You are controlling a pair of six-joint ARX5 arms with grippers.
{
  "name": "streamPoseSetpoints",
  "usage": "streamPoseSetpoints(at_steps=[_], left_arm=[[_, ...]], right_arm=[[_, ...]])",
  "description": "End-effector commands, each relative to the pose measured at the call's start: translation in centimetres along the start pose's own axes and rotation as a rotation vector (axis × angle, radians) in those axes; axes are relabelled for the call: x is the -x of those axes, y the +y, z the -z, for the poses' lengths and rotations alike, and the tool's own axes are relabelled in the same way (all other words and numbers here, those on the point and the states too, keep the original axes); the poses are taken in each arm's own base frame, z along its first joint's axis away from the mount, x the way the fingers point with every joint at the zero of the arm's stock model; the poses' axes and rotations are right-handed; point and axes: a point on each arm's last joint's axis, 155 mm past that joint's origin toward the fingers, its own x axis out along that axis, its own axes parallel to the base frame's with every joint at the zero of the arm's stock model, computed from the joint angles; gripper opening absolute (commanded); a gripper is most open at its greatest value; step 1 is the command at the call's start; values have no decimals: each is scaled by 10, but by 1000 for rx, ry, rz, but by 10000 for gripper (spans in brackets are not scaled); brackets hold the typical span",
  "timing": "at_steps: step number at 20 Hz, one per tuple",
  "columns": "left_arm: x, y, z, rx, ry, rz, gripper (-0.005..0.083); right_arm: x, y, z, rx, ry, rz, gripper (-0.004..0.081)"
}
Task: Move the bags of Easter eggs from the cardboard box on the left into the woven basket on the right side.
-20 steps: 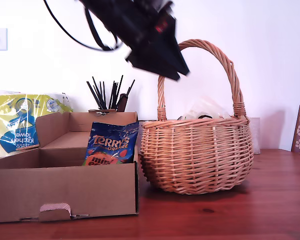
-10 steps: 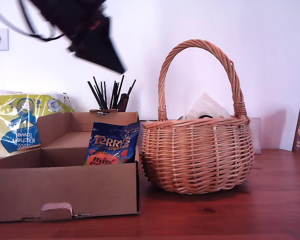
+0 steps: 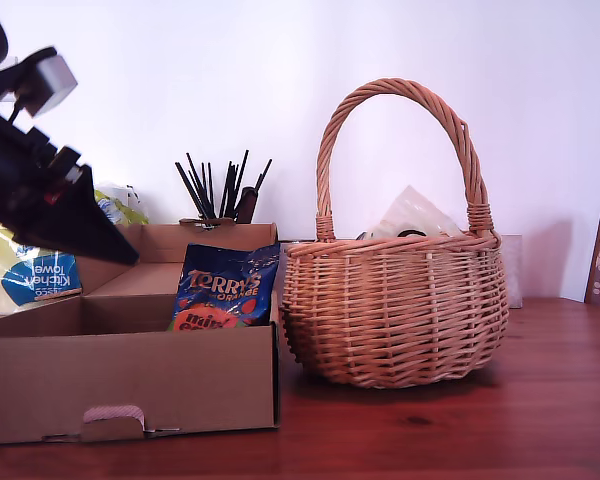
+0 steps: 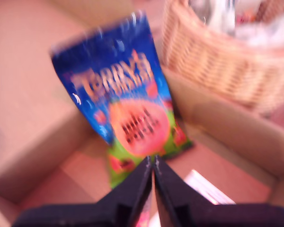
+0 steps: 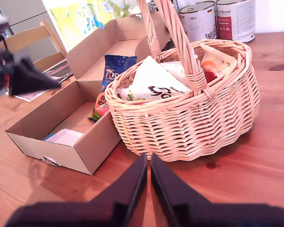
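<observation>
Your first gripper [image 4: 153, 163] had swung from above the woven basket [image 3: 395, 305] back over the cardboard box [image 3: 130, 375], fingers pressed together, empty. Just past the tips stood the blue bag [image 4: 123, 99], next to move.

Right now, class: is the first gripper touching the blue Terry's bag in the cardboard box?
Apart. In the exterior view my first gripper hangs above the cardboard box, with open space before the blue Terry's bag.
</observation>
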Motion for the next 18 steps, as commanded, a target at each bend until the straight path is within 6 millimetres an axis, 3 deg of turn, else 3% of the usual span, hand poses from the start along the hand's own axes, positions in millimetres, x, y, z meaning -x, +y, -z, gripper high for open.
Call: streamPoseSetpoints(at_steps=[1, 2, 4, 5, 6, 18], left_arm=[[-4, -4, -2, -5, -8, 17, 37], [-7, -3, 1, 2, 0, 19, 173], [-14, 6, 3, 12, -2, -11, 559], [-18, 9, 2, 6, -11, -17, 686], [-23, 12, 2, 0, -21, -20, 747], [-82, 43, 14, 77, -19, -21, 750]], right_arm=[[0, 0, -1, -3, 0, 0, -12], [0, 0, -1, -3, 0, 0, -12], [0, 0, -1, -4, 1, 0, -12], [0, 0, 0, -4, 1, 0, -12], [0, 0, 0, -4, 1, 0, -12], [0, 0, 0, -5, 4, 0, -12]])
